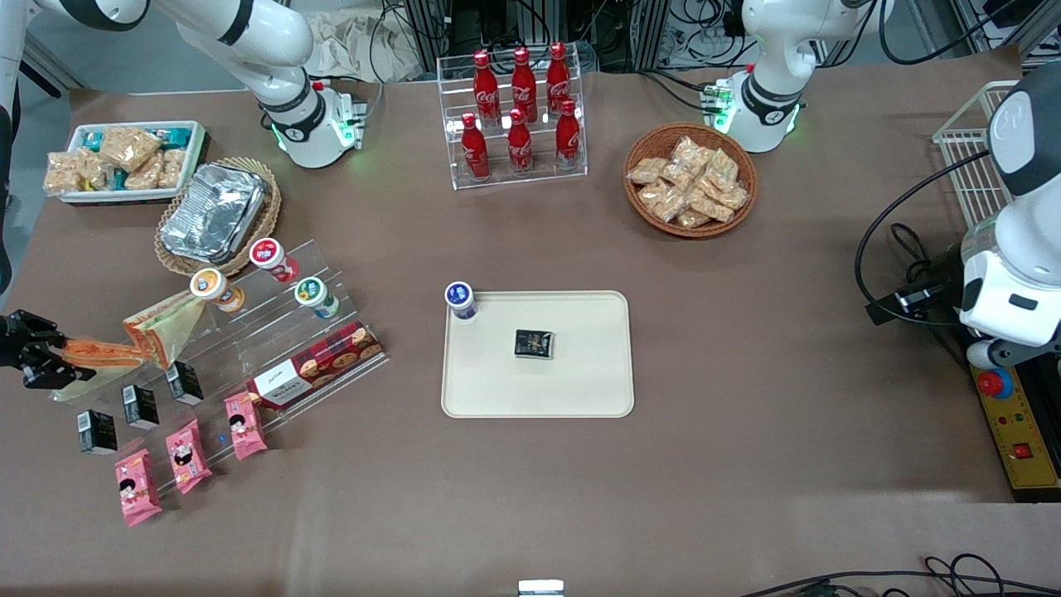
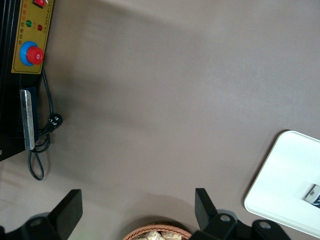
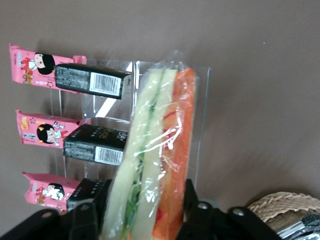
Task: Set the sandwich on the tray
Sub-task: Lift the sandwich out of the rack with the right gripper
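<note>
My right gripper (image 1: 62, 355) is at the working arm's end of the table, over the clear acrylic step rack (image 1: 249, 348), and is closing on the sandwich (image 1: 145, 336), a wrapped wedge with pale bread, an orange stripe and green lettuce. In the right wrist view the sandwich (image 3: 157, 150) stands between my two black fingers (image 3: 192, 205), still on the rack. The tray (image 1: 580, 390), flat and cream-beige, lies in the middle of the table, well away from the gripper. A small black packet (image 1: 534, 343) and a blue-lidded cup (image 1: 460, 299) are on the tray.
The rack holds cups (image 1: 269, 259), black boxes (image 1: 141, 405), pink snack packs (image 1: 186, 456) and a red biscuit box (image 1: 319, 365). A foil tray in a wicker basket (image 1: 215, 211), a white snack bin (image 1: 124, 162), a cola bottle stand (image 1: 518, 116) and a snack basket (image 1: 690, 178) stand farther from the front camera.
</note>
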Robot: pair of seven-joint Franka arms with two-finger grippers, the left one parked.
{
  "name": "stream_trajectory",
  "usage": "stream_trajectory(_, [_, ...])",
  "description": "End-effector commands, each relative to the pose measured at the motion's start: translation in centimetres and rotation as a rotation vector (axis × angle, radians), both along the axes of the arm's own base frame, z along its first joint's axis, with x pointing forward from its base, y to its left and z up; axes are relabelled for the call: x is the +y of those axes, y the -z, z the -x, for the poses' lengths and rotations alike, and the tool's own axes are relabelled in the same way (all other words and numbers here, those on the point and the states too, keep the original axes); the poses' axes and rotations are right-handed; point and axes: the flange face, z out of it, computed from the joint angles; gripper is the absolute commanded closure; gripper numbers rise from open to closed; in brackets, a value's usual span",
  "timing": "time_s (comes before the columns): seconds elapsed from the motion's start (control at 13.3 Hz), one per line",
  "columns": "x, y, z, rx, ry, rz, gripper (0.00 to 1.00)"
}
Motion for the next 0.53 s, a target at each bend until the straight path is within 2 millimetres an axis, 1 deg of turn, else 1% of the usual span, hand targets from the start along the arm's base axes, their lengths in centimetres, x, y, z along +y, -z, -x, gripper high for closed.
stream_trajectory(0.0, [-0.3,-0.8,-0.2,-0.024,-0.04,0.004,0.45])
stream_trajectory(0.07, [-0.2,-1.4,-0.2,-0.032,-0.055,0.005,0.5])
stream_trajectory(0.15, [-0.1,-1.9,-0.3,-0.037,-0.062,0.006,0.5])
stream_trajectory(0.22, [0.1,-3.2,-0.4,-0.046,-0.086,0.003,0.5])
stream_trajectory(0.3, [0.8,-4.7,-0.6,-0.028,-0.117,-0.019,0.5])
stream_trajectory(0.38, [1.7,-6.7,-0.9,-0.006,-0.145,-0.031,0.5])
stream_trajectory(0.45, [3.5,-8.5,-1.7,0.001,-0.185,-0.022,0.5])
